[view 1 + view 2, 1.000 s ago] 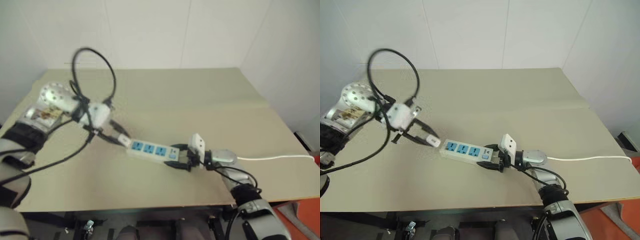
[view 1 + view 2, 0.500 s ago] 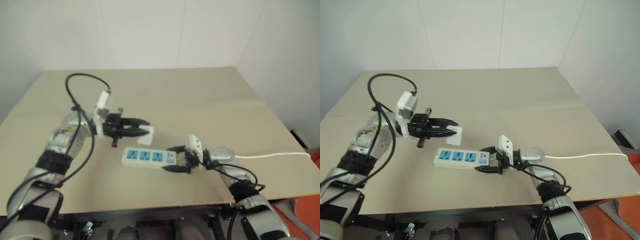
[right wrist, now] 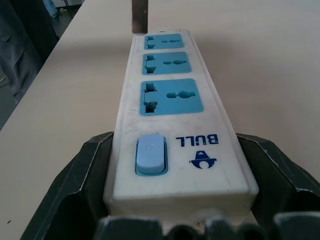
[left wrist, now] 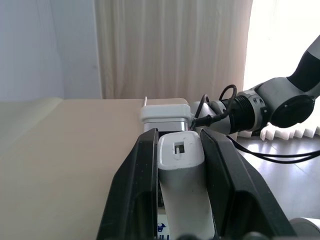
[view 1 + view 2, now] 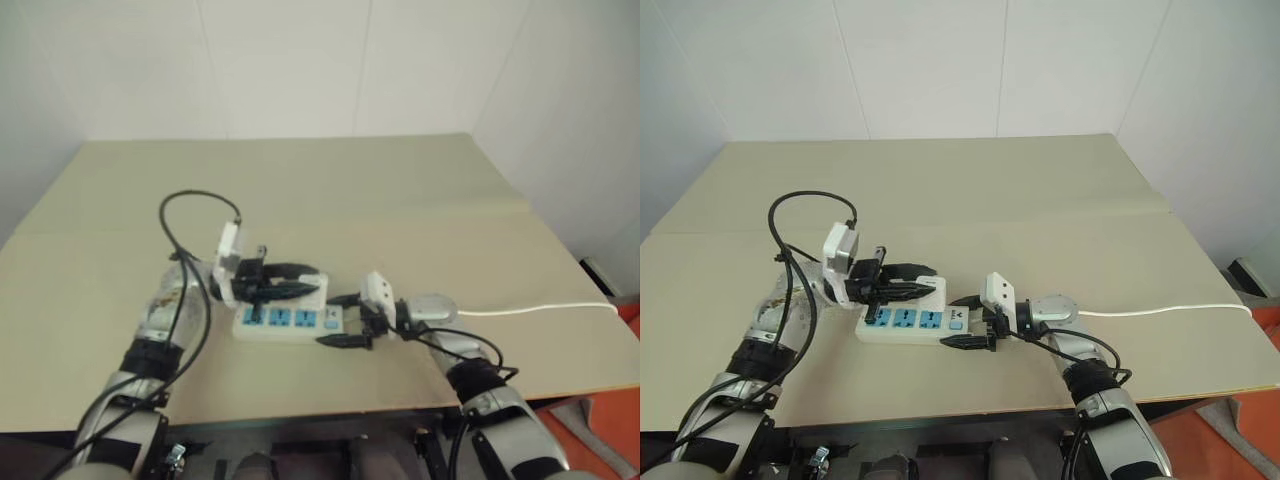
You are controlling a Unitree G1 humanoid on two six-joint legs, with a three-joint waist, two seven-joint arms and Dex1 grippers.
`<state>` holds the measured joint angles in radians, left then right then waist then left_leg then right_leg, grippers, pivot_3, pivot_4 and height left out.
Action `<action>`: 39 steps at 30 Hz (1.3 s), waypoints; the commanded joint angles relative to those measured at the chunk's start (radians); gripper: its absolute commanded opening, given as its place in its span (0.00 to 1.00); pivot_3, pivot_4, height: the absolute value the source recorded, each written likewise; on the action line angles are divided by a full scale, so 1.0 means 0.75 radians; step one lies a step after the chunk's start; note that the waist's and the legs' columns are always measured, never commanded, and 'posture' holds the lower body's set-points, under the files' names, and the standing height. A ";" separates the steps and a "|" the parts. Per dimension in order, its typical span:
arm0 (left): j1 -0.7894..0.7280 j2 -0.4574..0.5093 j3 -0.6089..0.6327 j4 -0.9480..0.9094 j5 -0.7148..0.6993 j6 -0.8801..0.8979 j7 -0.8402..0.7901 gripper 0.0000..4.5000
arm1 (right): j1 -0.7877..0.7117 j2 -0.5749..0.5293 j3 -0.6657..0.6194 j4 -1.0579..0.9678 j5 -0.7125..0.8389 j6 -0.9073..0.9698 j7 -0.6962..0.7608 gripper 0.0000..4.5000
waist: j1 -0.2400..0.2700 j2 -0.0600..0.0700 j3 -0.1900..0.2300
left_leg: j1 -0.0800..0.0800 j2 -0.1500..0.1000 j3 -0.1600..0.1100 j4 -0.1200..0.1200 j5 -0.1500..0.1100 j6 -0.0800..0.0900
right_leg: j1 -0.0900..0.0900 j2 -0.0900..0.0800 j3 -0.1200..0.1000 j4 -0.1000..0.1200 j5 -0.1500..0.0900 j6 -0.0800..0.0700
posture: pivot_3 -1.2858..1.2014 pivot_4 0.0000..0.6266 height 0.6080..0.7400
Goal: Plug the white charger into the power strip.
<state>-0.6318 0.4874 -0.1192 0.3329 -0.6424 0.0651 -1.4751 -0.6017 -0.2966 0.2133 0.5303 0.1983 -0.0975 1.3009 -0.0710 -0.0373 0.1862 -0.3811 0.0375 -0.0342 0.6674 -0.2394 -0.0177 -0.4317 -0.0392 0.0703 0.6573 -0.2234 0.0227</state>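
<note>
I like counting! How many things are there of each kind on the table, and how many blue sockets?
Power strip: 1
White charger, held in the left gripper: 1
Thin white cord: 1
Blue sockets on the strip: 3
Robot grippers, left and right gripper: 2
Total: 8

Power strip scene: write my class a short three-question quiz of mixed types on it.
1. True or false: the white charger is already seated in a socket of the power strip.
2. Which pincer holds the charger? A) left pincer B) right pincer
3. Fill in: the right pincer clasps the strip at its ___ end.

Key:
1. False. It is held above the strip, between the black fingers, and all three blue sockets are empty.
2. A
3. Switch, where the blue button sits.
</note>
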 commanded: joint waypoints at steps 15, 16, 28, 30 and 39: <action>0.003 -0.035 0.087 0.151 0.166 -0.148 -0.144 0.22 | 0.016 0.011 0.023 -0.042 -0.004 -0.008 0.012 0.76 | -0.001 0.000 0.000 | 0.000 0.000 0.000 0.000 0.000 0.000 | 0.000 0.000 0.000 0.000 0.000 0.000 | 0.52 0.24 1.00; 0.003 -0.038 0.090 0.155 0.169 -0.149 -0.145 0.22 | 0.016 0.010 0.023 -0.042 -0.004 -0.008 0.012 0.76 | -0.001 0.000 0.000 | 0.000 0.000 0.000 0.000 0.000 0.000 | 0.000 0.000 0.000 0.000 0.000 0.000 | 0.52 0.24 1.00; -0.001 -0.064 0.114 0.201 0.204 -0.171 -0.144 0.22 | 0.025 0.014 0.027 -0.049 -0.007 -0.010 0.004 0.76 | -0.001 0.000 0.000 | 0.000 0.000 0.000 0.000 0.000 0.000 | 0.000 0.000 0.000 0.000 0.000 0.000 | 0.52 0.24 1.00; -0.002 -0.070 0.117 0.203 0.205 -0.171 -0.144 0.22 | 0.028 0.014 0.027 -0.053 -0.007 -0.009 0.004 0.76 | -0.001 0.000 0.000 | 0.000 0.000 0.000 0.000 0.000 0.000 | 0.000 0.000 0.000 0.000 0.000 0.000 | 0.52 0.24 1.00; 0.010 -0.108 0.104 0.226 0.231 -0.186 -0.156 0.22 | 0.033 0.010 0.031 -0.057 -0.013 -0.004 -0.001 0.76 | 0.000 0.000 0.000 | 0.000 0.000 0.000 0.000 0.000 0.000 | 0.000 0.000 0.000 -0.001 0.000 0.000 | 0.52 0.24 1.00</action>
<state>-0.6270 0.4097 -0.0518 0.5008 -0.4722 -0.0500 -1.5855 -0.5852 -0.2953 0.2193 0.5083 0.1973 -0.0979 1.2954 -0.0712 -0.0374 0.1862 -0.3813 0.0376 -0.0343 0.6673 -0.2394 -0.0177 -0.4317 -0.0391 0.0701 0.6568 -0.2235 0.0228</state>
